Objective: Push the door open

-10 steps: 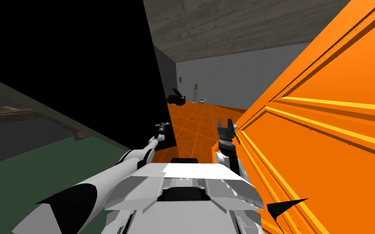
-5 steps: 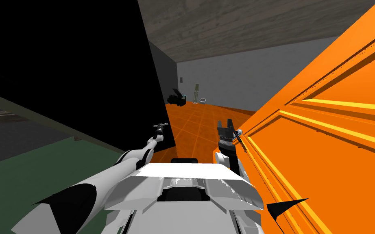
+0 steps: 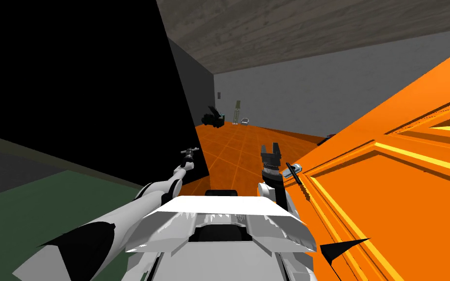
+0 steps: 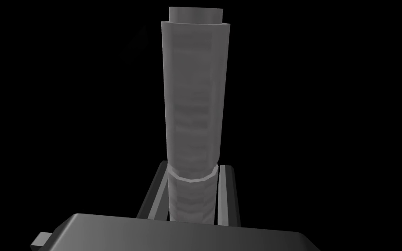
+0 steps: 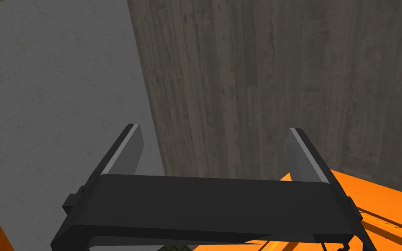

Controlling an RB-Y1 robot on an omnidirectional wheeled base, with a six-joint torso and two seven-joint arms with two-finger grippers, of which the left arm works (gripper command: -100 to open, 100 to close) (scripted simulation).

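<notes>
Right gripper, its two blades apart and empty, hovers just beside the silver handle of the orange panelled door, which stands swung well aside, so the push looks nearly done; left gripper, well apart from the door, clamps a grey cylindrical rod.

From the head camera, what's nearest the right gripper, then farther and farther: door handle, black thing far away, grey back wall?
1. Door handle, just beside the right gripper.
2. Black thing, far across the orange floor.
3. Grey back wall, behind it.
</notes>
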